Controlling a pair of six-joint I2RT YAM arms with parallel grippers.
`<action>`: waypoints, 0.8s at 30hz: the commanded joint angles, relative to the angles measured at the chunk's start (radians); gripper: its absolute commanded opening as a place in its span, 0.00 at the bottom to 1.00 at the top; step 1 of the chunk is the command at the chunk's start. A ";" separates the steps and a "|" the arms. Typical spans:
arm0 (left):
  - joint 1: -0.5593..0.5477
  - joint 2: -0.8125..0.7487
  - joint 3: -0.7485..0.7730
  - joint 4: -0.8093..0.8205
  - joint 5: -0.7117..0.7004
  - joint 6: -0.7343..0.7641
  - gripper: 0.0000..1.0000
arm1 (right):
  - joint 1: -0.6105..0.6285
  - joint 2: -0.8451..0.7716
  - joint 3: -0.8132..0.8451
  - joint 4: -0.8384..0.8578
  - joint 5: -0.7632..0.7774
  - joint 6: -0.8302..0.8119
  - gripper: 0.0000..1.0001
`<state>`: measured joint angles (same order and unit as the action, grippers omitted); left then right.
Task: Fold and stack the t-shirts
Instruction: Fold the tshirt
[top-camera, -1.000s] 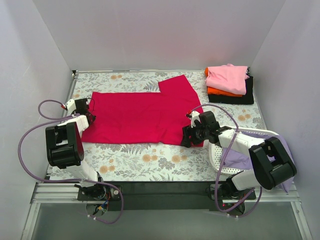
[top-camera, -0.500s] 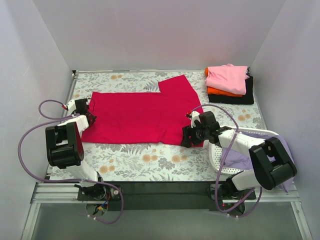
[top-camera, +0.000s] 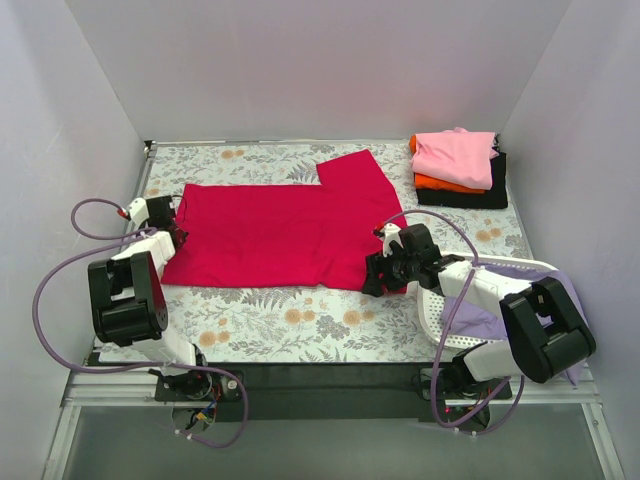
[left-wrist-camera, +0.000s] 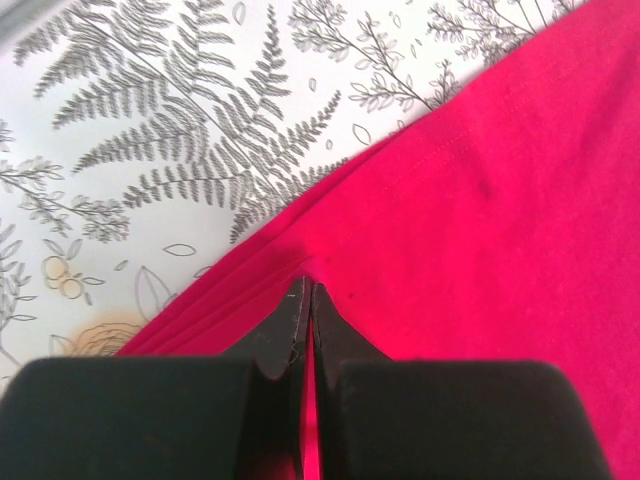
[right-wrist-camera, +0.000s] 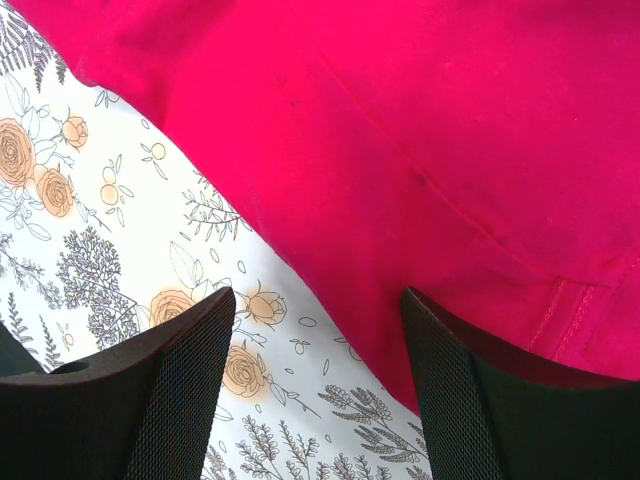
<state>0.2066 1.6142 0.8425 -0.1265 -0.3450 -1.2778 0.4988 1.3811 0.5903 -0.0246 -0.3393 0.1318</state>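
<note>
Floral table (top-camera: 300, 322): we count 1 red tee (top-camera: 280, 235), 3 stacked tees (top-camera: 447, 184) (pink tee (top-camera: 455, 155) on top); left claw (left-wrist-camera: 305, 290) pinches red tee, right claw (right-wrist-camera: 318, 297) agape.

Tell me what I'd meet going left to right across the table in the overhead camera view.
left hand, shut on the shirt's edge → crimson t-shirt → right hand, open over the shirt's right edge → white mesh basket holding a lavender t-shirt
</note>
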 joint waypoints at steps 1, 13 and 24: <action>0.010 -0.063 0.023 -0.025 -0.083 0.017 0.00 | 0.004 0.007 -0.003 0.015 0.003 0.006 0.61; 0.016 -0.036 0.084 -0.016 -0.028 0.041 0.00 | 0.004 0.035 -0.001 0.043 0.014 0.008 0.61; 0.016 0.070 0.176 -0.077 -0.020 0.078 0.00 | 0.004 0.062 0.005 0.041 0.020 0.008 0.61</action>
<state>0.2146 1.6562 0.9867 -0.1658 -0.3523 -1.2221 0.4988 1.4139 0.5919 0.0330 -0.3401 0.1364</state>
